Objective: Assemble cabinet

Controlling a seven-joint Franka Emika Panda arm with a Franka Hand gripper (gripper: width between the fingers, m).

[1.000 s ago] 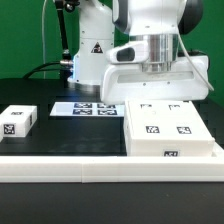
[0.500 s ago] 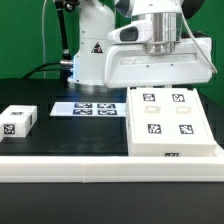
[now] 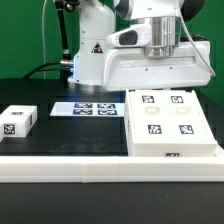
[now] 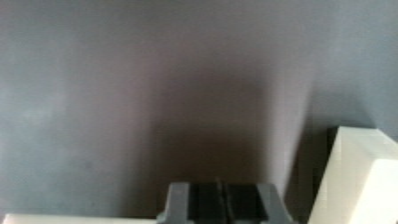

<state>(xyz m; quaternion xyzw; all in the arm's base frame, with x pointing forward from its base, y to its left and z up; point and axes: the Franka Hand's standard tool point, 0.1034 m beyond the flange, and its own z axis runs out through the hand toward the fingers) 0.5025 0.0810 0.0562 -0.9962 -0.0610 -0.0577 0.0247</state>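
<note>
The cabinet [image 3: 170, 122] is the big white box at the exterior view's right, its far edge tilted up, with several black-and-white tags on its top face. One pale edge of it shows in the wrist view [image 4: 365, 182]. My gripper [image 4: 222, 203] hangs just behind the cabinet's far edge. Its two dark fingers are pressed together with nothing between them, over bare grey table. In the exterior view the cabinet hides the fingertips.
A small white tagged block [image 3: 17, 121] lies at the exterior view's left. The marker board [image 3: 85, 108] lies flat between it and the cabinet. The robot's base [image 3: 90, 55] stands behind. A white rail [image 3: 100, 165] runs along the table's front edge.
The hand has risen behind the cabinet, uncovering the far tags. In the last half second it has hardly moved.
</note>
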